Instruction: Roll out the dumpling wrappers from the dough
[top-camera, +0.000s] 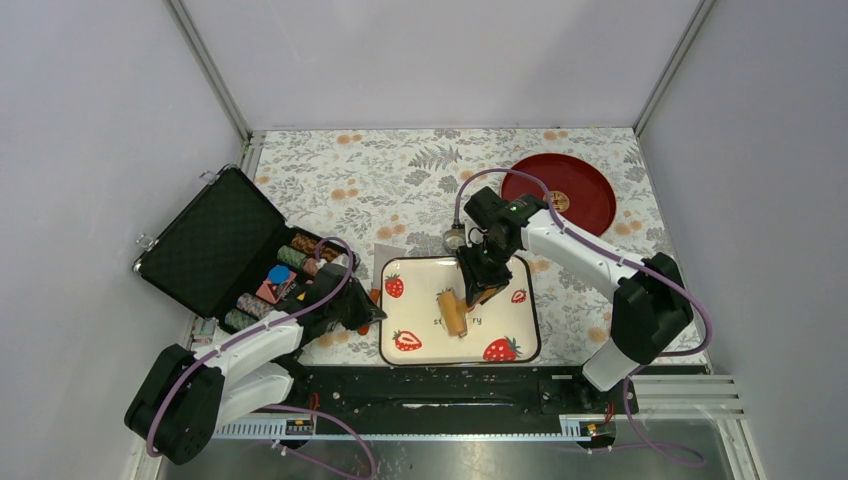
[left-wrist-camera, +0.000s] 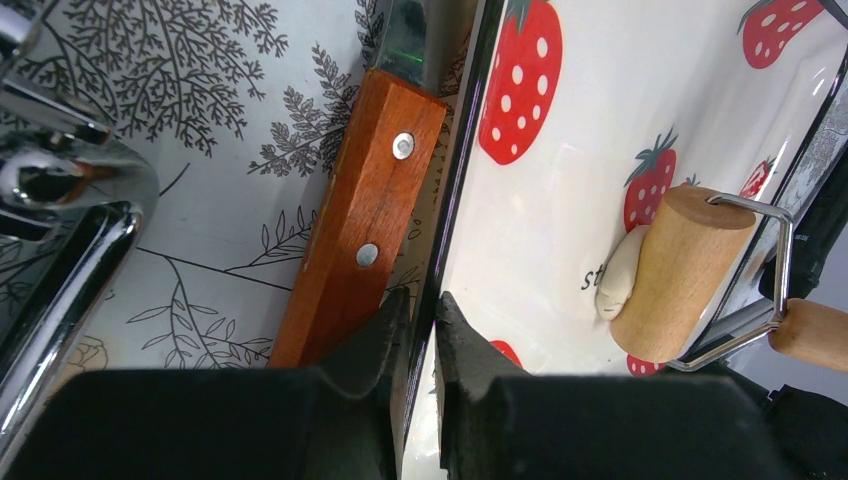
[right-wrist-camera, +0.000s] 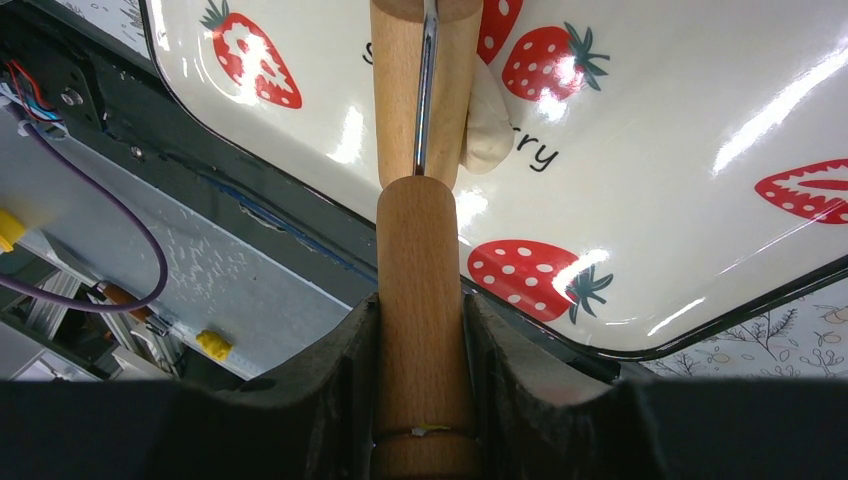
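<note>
L grip (left-wrist-camera: 420, 305): pinched on tray (left-wrist-camera: 560, 230) rim, left side | R grip (right-wrist-camera: 420, 310): clamped on roller (right-wrist-camera: 395, 100) handle | dough (left-wrist-camera: 620, 275): lump touching roller, mid-tray; not flattened | wrappers: none seen; est. rolling + cutting left

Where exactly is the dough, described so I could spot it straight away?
Find the white strawberry tray at the front edge of the flowered table; on it sits a tan wooden roller. The dough is the small pale-cream lump tucked against the roller's drum, matte and rounded, unlike the glossy white tray and the tan wood.
</note>
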